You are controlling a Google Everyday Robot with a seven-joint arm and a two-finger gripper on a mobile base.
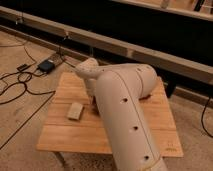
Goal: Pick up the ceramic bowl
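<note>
My white arm (125, 115) fills the middle of the view and reaches over a low wooden table (65, 137). The gripper (92, 99) points down at the table below the rounded wrist (88, 70), just right of the table's centre-left. The arm's bulk hides most of the gripper. The ceramic bowl is hidden behind the arm and wrist, and no clear part of it shows. A pale beige rectangular block (75, 111) lies on the table just left of the gripper.
Black cables (15, 87) and a small black box (46, 65) lie on the floor left of the table. A long dark wall with a pale rail (165, 57) runs behind the table. Carpeted floor lies on all sides.
</note>
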